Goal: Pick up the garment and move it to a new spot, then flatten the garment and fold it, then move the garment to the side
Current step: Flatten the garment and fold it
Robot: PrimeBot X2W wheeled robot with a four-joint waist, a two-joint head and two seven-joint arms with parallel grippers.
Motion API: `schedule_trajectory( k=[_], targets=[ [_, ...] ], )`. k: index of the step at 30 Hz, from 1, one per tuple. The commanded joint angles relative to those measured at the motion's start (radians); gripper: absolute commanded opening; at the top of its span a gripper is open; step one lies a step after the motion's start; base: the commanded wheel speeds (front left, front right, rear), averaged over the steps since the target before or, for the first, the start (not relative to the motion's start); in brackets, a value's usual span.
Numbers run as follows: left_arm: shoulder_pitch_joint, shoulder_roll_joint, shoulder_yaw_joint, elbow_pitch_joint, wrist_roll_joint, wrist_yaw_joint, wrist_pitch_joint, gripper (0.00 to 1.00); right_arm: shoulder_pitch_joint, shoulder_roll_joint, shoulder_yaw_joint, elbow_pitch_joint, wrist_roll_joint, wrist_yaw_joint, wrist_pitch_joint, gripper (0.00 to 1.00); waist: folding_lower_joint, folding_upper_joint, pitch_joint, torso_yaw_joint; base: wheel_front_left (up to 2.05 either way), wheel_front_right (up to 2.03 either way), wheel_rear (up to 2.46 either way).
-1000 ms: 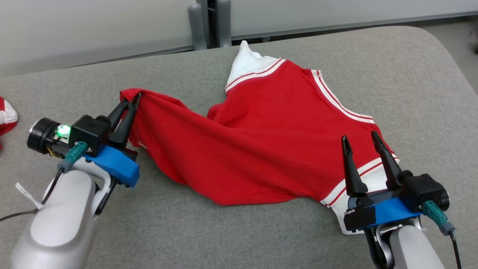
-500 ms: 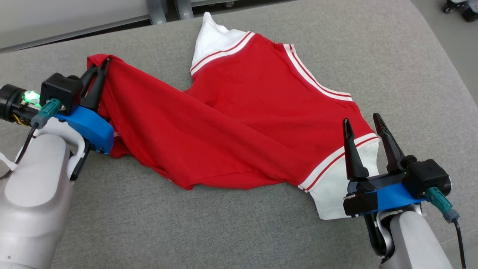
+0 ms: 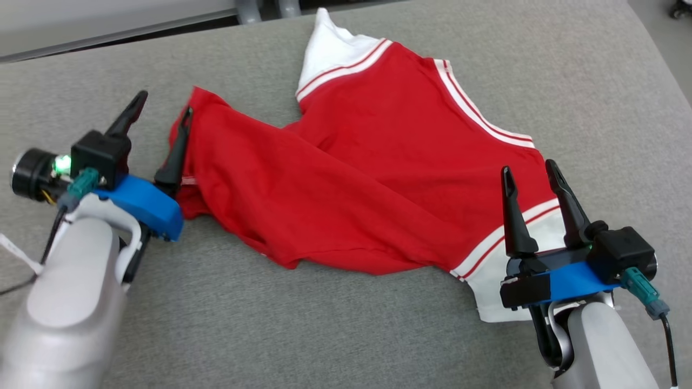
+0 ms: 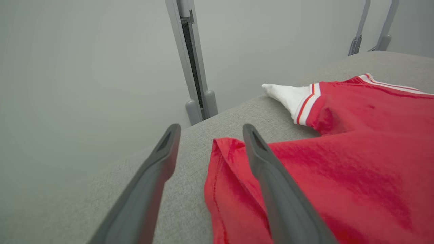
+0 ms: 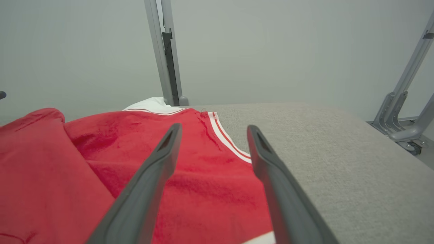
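Left claw [image 3: 165,102] at frame left, fingers spread, gripping nothing, one finger along the red garment's [image 3: 378,178] left edge, right claw [image 3: 528,167] at lower right, likewise spread and empty, garment rumpled mid-frame on grey surface [image 3: 270,324]

Red garment [image 3: 346,189], white striped trim

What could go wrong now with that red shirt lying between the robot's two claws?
1. The left gripper is open, but one finger lies against the edge of the red garment; pulling away might snag that corner and drag it.
2. The red garment lies doubled over itself with creases, so folding now could lock them in.
3. The right gripper, open above the white sleeve, might pinch only the top layer.
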Motion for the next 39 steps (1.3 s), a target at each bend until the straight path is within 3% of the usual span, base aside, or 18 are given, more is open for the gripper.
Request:
schedule_trajectory(
  k=[1,7,14,22,32,39],
  targets=[
    [0.038,-0.004,0.019,-0.030,-0.007,0.012,0.000,1.00,0.014,0.001,-0.001,0.003,-0.006,0.000,-0.001,1.00,-0.0001,0.0000,-0.022,0.025,0.00,0.00,0.00],
    [0.195,-0.048,0.083,-0.187,-0.003,0.048,0.000,1.00,0.045,0.001,-0.008,0.006,-0.017,0.000,-0.001,1.00,-0.0001,0.0000,-0.070,0.072,0.00,0.00,0.00],
    [0.352,-0.124,0.079,-0.255,0.011,0.033,0.000,1.00,0.080,0.001,-0.022,0.015,-0.030,0.000,-0.001,1.00,-0.0001,0.0000,-0.115,0.114,0.00,0.00,0.00],
    [0.395,-0.174,0.046,-0.201,0.019,0.010,0.000,1.00,0.078,0.001,-0.014,0.022,-0.034,0.000,-0.001,1.00,-0.0001,0.0000,-0.132,0.124,0.00,0.00,0.00],
    [0.320,-0.212,0.032,-0.077,-0.004,-0.001,0.000,1.00,0.084,0.001,-0.002,0.021,-0.018,0.000,-0.001,1.00,-0.0001,0.0000,-0.124,0.094,0.00,0.00,0.00],
    [0.266,-0.226,0.027,0.062,-0.004,0.052,0.053,1.00,0.081,0.001,-0.002,0.024,-0.008,0.000,-0.001,1.00,-0.0001,0.0000,-0.117,0.068,0.00,0.00,0.00]
  ],
)
